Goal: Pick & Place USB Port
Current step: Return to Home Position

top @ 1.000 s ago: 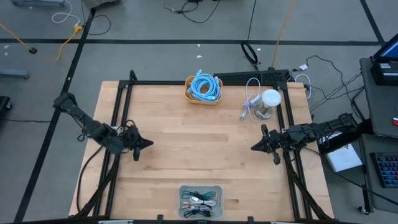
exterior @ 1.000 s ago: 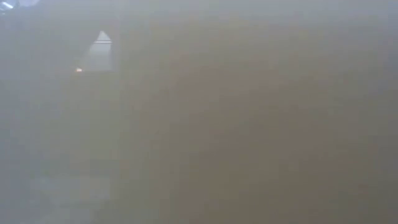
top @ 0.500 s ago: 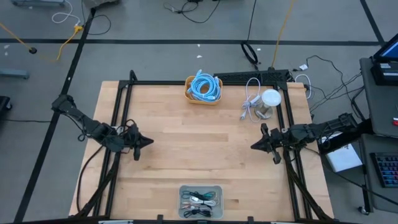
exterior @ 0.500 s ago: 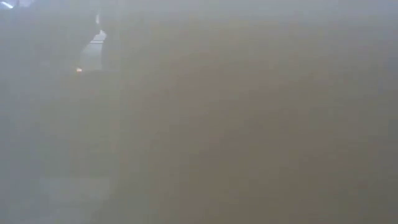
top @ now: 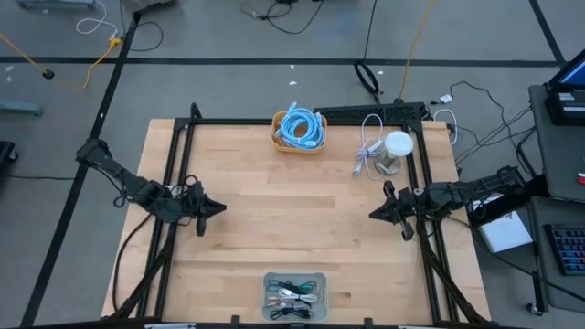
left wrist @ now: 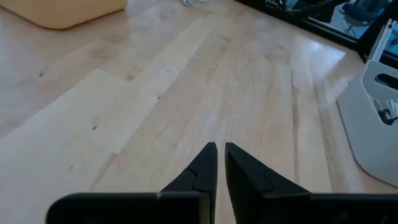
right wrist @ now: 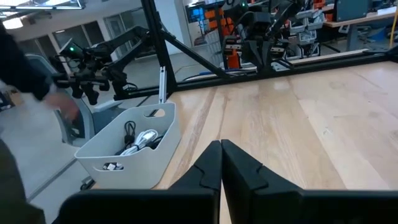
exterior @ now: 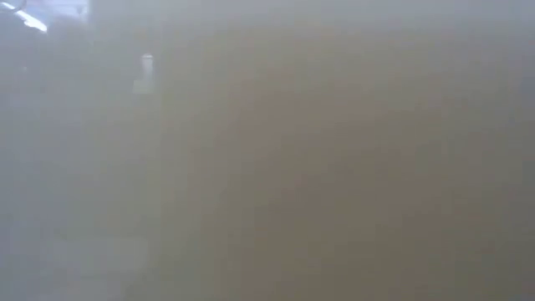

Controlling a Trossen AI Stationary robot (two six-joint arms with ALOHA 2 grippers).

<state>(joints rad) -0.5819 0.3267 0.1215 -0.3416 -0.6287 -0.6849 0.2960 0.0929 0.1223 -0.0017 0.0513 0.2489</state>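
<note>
The sorting looks finished, and the step in hand seems to be parking the arms. The gray bin (top: 294, 275) sits at the 6 o'clock edge of the surface (top: 274, 228), holding a small tangle of dark and white cables (top: 294, 292). Which of them is the USB piece is too small to tell.

The left gripper (top: 218, 209) hangs at 9 o'clock and the right gripper (top: 373, 216) at 3 o'clock, each pointing toward the middle and well apart from the bin. Both wrist views show the fingers closed, tips almost touching, with nothing between them.

At 12 o'clock a yellow bin (top: 297, 149) holds a coiled blue cable (top: 300, 126). A loose white cable (top: 368, 146) lies at 1 o'clock beside a white round object (top: 398, 143). The low view is fogged over and shows nothing usable.

As I judge it, the next move calls for little: each arm folds back toward its own side and carries nothing. The only care needed is to keep the right arm clear of the white cable nearby.
</note>
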